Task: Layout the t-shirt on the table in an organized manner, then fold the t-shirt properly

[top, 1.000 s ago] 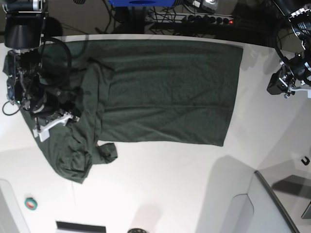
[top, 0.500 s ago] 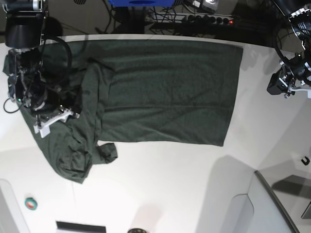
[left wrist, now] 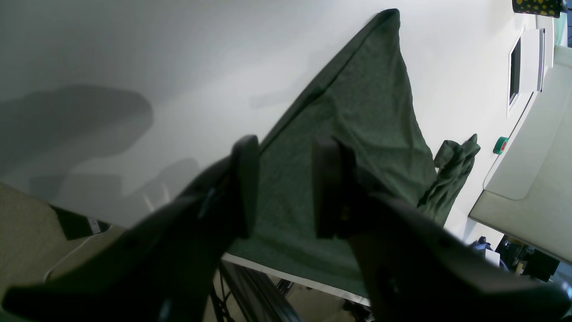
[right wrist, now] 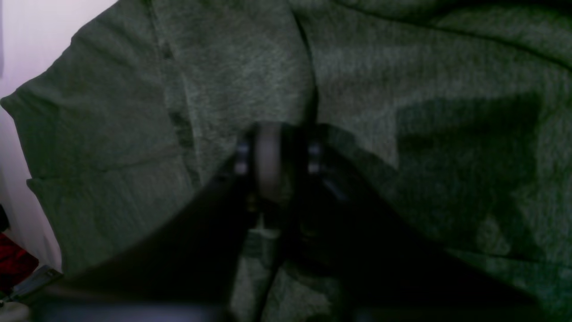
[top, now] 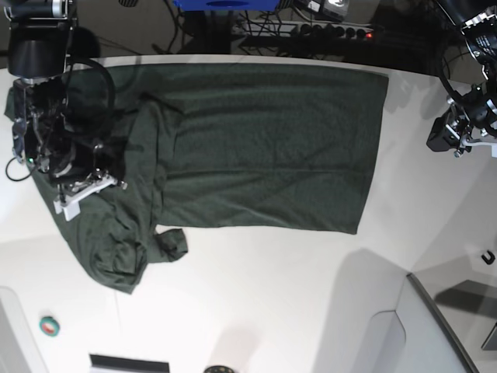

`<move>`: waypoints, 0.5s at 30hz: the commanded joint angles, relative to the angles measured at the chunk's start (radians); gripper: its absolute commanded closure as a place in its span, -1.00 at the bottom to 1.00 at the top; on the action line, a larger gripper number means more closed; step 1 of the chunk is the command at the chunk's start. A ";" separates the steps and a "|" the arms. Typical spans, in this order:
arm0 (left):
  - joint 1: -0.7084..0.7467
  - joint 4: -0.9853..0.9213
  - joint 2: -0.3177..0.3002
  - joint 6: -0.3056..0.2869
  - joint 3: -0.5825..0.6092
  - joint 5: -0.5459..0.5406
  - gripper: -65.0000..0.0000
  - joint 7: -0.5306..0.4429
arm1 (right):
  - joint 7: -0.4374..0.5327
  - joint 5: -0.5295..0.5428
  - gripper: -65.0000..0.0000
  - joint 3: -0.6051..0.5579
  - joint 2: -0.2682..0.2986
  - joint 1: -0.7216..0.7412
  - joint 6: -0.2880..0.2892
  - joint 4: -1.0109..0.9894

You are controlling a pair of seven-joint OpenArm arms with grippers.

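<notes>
The dark green t-shirt (top: 264,148) lies spread across the white table (top: 256,295), its body flat and its left side bunched into folds with a crumpled sleeve (top: 167,242). My right gripper (top: 81,189) is down on that bunched side. In the right wrist view my right gripper (right wrist: 277,152) has its jaws together, pinching a crease of the t-shirt (right wrist: 424,67). My left gripper (top: 454,140) hangs off the shirt's far right edge. In the left wrist view my left gripper (left wrist: 286,143) is open and empty above the table (left wrist: 178,53), with the t-shirt (left wrist: 357,112) beyond it.
A small green tape roll (top: 50,325) sits near the front left corner, also seen as the green roll (left wrist: 501,144). A grey angled panel (top: 435,326) takes up the front right. Cables and a power strip (top: 311,31) run behind the table's back edge.
My right gripper's jaws have come together on the fabric, after shifting slightly right over the shirt. The left arm has not moved.
</notes>
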 commanded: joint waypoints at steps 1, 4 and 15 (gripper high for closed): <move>-0.005 0.014 -0.021 -0.002 -0.005 -0.021 0.42 -0.003 | 0.009 0.015 0.89 0.001 0.010 0.018 0.005 0.021; -0.005 0.014 -0.021 -0.002 -0.005 -0.021 0.42 -0.003 | 0.008 0.015 0.91 0.001 0.010 0.018 0.005 0.022; -0.005 0.015 -0.021 -0.002 -0.005 -0.021 0.42 -0.003 | -0.026 0.015 0.99 0.001 0.010 0.006 0.006 0.110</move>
